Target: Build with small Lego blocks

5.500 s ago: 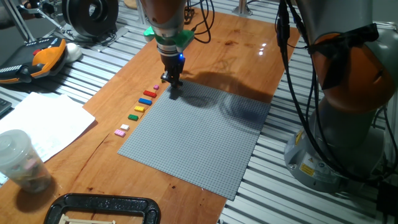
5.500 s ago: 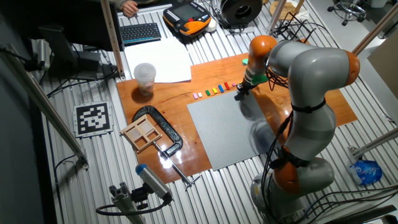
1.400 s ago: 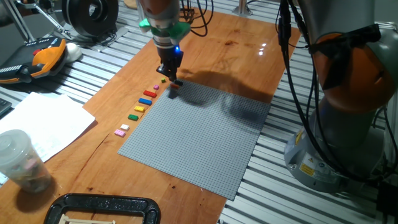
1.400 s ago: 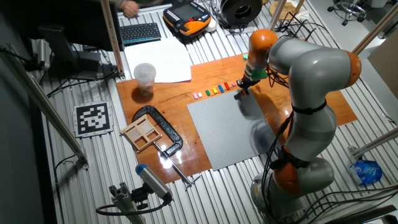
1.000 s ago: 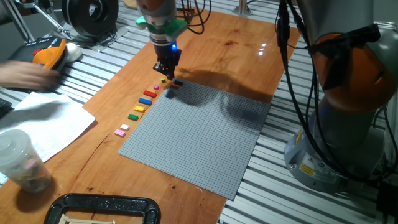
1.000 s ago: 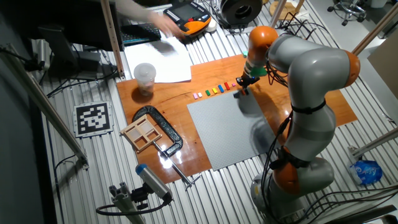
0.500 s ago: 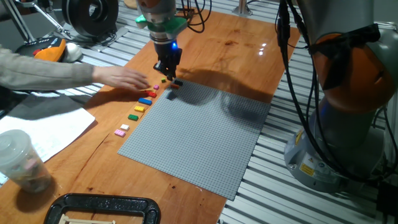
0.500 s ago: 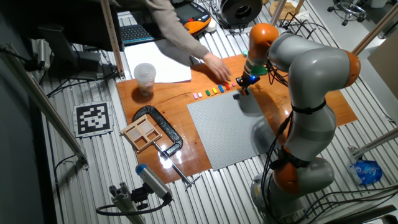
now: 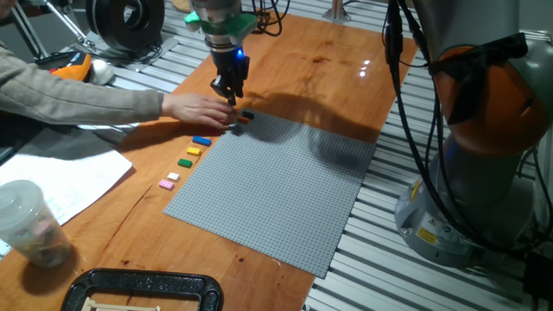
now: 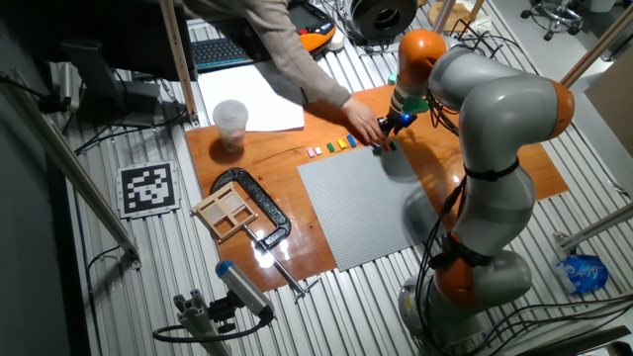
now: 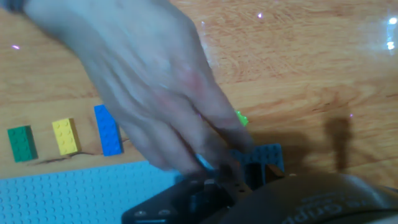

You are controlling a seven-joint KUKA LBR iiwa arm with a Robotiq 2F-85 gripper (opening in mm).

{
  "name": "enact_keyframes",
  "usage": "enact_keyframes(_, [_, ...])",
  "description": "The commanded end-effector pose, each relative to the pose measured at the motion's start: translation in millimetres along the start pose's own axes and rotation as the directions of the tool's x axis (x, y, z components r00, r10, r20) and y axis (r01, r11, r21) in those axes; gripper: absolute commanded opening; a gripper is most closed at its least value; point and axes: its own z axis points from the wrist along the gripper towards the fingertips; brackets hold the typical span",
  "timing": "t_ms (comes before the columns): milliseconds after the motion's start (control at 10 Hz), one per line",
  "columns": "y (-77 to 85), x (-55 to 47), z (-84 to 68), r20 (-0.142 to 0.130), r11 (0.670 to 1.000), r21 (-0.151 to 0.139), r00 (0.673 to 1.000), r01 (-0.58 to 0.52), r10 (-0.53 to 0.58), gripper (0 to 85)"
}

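In the fixed view from the table's long side, a black clamp (image 9: 143,289) sits at the bottom edge and a plastic cup (image 9: 28,220) at lower left. Above them the grey baseplate (image 9: 276,190) fills the centre of the table (image 9: 328,78), laid flat as the building surface. Along its left edge runs a row of small blocks, likely lined up so each can be picked singly: pink (image 9: 166,184), white (image 9: 174,176), green (image 9: 184,161), yellow (image 9: 193,151) and blue (image 9: 201,141). At the plate's upper left corner lie a red or orange block (image 9: 239,121) and a black one (image 9: 247,114), just beside each other.

A person's hand (image 9: 200,109) reaches in from the left edge and covers the upper end of the row, seemingly rearranging or taking blocks there.

The pincer (image 9: 230,97) hangs just above that hand, near the corner blocks. In the hand view the hand blocks nearly everything ahead of the fingers, so I cannot tell how far apart they stand or whether they hold anything; green (image 11: 22,144), yellow (image 11: 65,136) and blue (image 11: 107,129) blocks show at the left.
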Motion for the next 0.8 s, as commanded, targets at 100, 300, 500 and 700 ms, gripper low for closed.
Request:
enact_keyframes(100, [0.3,1.4,-2.1,0.025,1.0,0.007,0.999,0.023,-0.023,34.0])
enact_keyframes(300, [-0.6,3.0,-4.7,0.037,0.999,0.005,0.999,0.035,-0.035,34.0])
enact_keyframes(500, [-2.4,5.8,-5.1,0.053,0.999,0.004,0.998,0.044,-0.044,34.0])
enact_keyframes(700, [-2.2,6.3,-6.3,0.086,0.998,0.004,0.994,0.061,-0.061,34.0])
